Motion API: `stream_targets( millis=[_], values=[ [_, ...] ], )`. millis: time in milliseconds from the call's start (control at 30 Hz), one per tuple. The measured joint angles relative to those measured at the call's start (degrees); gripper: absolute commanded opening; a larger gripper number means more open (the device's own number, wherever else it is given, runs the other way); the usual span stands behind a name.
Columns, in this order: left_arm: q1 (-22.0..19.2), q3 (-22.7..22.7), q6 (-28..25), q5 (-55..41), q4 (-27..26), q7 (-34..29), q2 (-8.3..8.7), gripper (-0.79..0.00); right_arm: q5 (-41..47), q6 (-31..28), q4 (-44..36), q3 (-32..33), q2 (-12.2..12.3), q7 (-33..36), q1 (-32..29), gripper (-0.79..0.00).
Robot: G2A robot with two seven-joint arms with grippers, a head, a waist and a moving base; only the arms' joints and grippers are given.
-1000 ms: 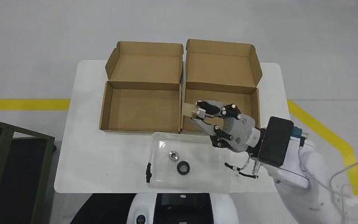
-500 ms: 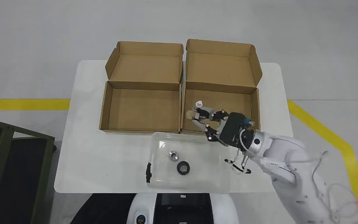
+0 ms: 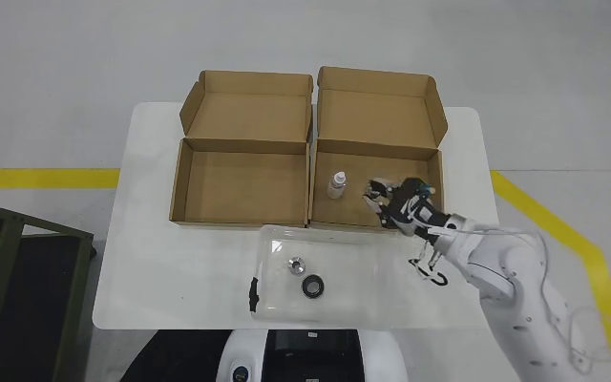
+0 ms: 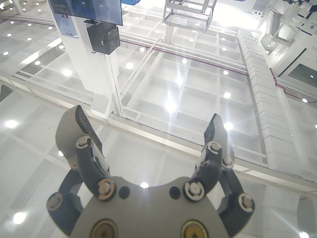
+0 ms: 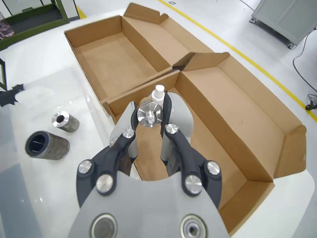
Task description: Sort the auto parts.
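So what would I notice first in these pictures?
Probably the shiny metal part pinched in the right gripper's fingers above the right cardboard box. A small white part stands in that box, and two metal cylinders sit in the clear tray beside it.

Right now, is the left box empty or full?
Empty. The left box has a bare cardboard floor, with nothing lying in it.

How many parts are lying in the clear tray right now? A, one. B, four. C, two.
C: a small silver cylinder and a dark bushing lie in the clear tray, and nothing else does.
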Motion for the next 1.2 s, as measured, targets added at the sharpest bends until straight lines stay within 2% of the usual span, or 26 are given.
stream_targets(
  millis=[233, 533, 1067, 1133, 1200],
  values=[
    [0.00, 0.00, 0.00, 0.00, 0.00, 0.00, 0.00, 0.000, -0.82, 0.32, 5.17, -2.15, -0.02, 6.29, 4.47, -0.785],
    [0.00, 0.00, 0.00, 0.00, 0.00, 0.00, 0.00, 0.000, -1.49, 1.09, 11.78, -7.62, -0.67, 11.12, 11.02, -0.785],
    [0.00, 0.00, 0.00, 0.00, 0.00, 0.00, 0.00, 0.000, -2.25, 1.75, 21.33, -15.20, -2.01, 14.88, 18.55, -0.785],
    [0.00, 0.00, 0.00, 0.00, 0.00, 0.00, 0.00, 0.000, -2.24, 1.66, 22.12, -15.77, -2.13, 15.36, 19.39, -0.736],
    [0.00, 0.00, 0.00, 0.00, 0.00, 0.00, 0.00, 0.000, -2.22, 1.64, 22.80, -16.30, -2.25, 15.75, 20.03, -0.720]
  ],
)
